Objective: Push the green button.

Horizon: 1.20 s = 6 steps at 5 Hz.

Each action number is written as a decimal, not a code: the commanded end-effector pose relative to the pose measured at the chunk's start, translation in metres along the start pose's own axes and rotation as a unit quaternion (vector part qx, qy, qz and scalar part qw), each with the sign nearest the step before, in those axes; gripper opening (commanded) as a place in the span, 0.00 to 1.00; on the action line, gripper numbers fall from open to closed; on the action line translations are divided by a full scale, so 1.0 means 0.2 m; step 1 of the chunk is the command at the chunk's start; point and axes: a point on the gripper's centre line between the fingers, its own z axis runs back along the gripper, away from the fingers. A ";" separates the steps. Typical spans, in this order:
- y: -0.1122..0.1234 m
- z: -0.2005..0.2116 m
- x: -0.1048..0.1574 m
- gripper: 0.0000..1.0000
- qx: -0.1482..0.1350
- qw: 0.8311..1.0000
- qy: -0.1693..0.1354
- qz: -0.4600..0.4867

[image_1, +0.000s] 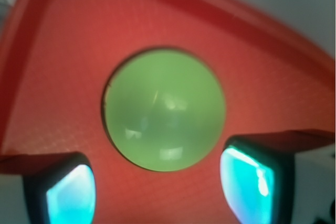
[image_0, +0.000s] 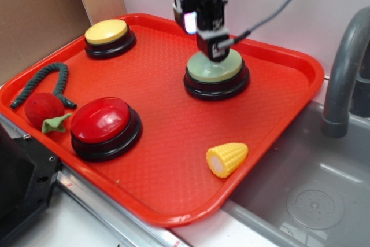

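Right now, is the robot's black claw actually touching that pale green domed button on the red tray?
Cannot tell. In the exterior view the gripper overlaps the green button, hiding any gap. The wrist view shows the fingertips apart beside the dome, not contact.

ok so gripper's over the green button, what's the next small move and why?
Probably a short, straight push down. In the exterior view the gripper sits over the green button, and I can't tell if it is pressed. The wrist view shows the dome between the fingers, so sideways correction looks unnecessary.
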 end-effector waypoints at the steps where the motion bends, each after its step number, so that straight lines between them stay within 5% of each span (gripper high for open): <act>1: -0.03 0.23 -0.01 1.00 -0.007 0.999 -0.041 0.022; 6: -0.03 0.39 -0.09 1.00 0.010 0.996 -0.086 0.034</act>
